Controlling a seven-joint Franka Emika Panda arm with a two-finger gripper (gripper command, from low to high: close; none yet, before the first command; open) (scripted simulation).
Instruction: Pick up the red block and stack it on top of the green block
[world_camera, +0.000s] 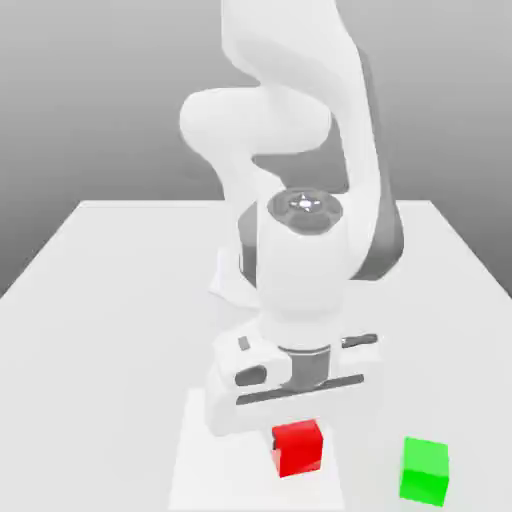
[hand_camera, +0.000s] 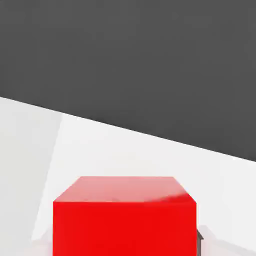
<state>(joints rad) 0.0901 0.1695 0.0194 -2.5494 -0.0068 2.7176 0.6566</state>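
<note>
Red block (world_camera: 298, 446): plain glossy cube, uniform red, held in the gripper above the white table (world_camera: 110, 270), directly beneath the Panda hand (world_camera: 290, 385). Green block (world_camera: 425, 470): same cube form, well apart toward the exterior view's right. Hand view: red block (hand_camera: 125, 215) close up, top face lighter.

White table (world_camera: 110, 300), plain grey backdrop (world_camera: 100, 90)
</note>
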